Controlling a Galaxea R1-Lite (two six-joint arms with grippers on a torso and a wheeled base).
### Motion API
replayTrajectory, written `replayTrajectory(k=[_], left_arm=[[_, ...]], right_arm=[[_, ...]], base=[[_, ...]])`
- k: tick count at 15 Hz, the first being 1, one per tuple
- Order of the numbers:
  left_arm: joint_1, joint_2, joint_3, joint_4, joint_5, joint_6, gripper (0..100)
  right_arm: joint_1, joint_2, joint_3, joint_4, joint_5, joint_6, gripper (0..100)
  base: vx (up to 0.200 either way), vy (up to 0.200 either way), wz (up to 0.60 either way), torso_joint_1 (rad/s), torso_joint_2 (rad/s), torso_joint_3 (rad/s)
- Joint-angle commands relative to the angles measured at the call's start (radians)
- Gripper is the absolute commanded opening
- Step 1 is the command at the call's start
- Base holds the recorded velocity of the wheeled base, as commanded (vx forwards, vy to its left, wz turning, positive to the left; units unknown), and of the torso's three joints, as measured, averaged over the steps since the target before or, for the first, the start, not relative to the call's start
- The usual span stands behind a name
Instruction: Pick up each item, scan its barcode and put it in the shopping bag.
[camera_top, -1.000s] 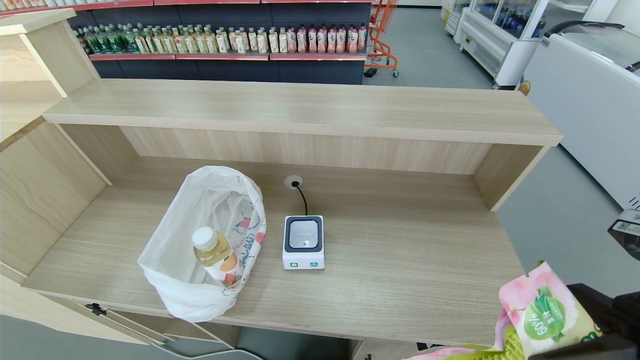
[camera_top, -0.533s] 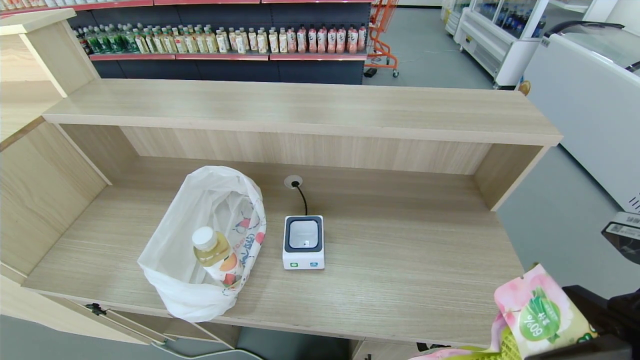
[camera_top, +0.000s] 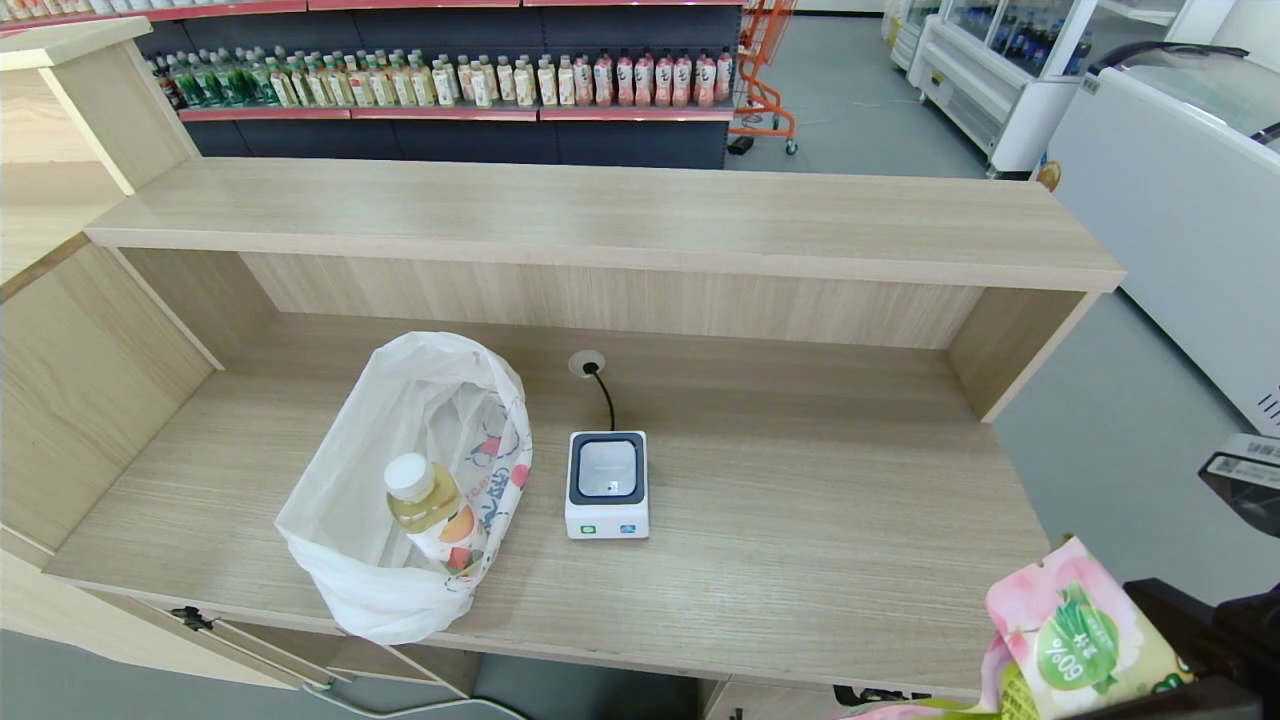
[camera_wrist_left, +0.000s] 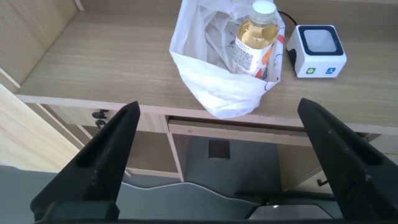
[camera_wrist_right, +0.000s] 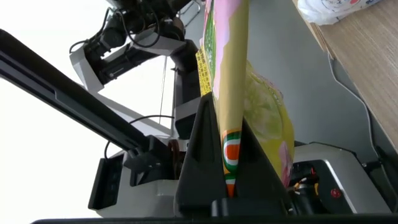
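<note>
Scanner (camera_top: 607, 484) position is what the coming move turns on. It sits mid-worktop with its window facing up, well to the left of the snack pouch (camera_top: 1075, 635) and farther in from the front edge. The pouch is clamped between the fingers of the right hand (camera_wrist_right: 225, 155), held in the air off the front right corner of the worktop (camera_top: 800, 520) and not yet over it.

In the right wrist view the pouch stands edge-on, its long axis running out along the fingers. In the head view its pink and green printed face tilts up toward the camera, with one corner pointing toward the worktop's far side. Where the barcode lies I cannot tell.

My judgement is that the pouch must travel left and inward, and a face must turn down to meet the window. The shopping bag (camera_top: 335, 500), a bottle (camera_top: 430, 505) upright inside, stands just left of the scanner. The left hand (camera_wrist_left: 219, 112) has its fingers apart, above worktop height before the front edge and nearer the bag — but empty.
</note>
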Motion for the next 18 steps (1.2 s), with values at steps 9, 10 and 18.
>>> replayTrajectory(k=[9, 10, 18], left_arm=[[0.0, 0.0, 0.0, 0.0, 0.0, 0.0, 100], [0.0, 0.0, 0.0, 0.0, 0.0, 0.0, 100], [0.0, 0.0, 0.0, 0.0, 0.0, 0.0, 100]], right_arm=[[-0.014, -0.003, 0.003, 0.017, 0.0, -0.018, 0], [-0.02, -0.003, 0.003, 0.017, 0.0, -0.019, 0], [-0.16, -0.066, -0.023, 0.009, -0.035, -0.053, 0]], base=[[0.0, 0.0, 0.0, 0.0, 0.0, 0.0], [0.0, 0.0, 0.0, 0.0, 0.0, 0.0], [0.0, 0.0, 0.0, 0.0, 0.0, 0.0]])
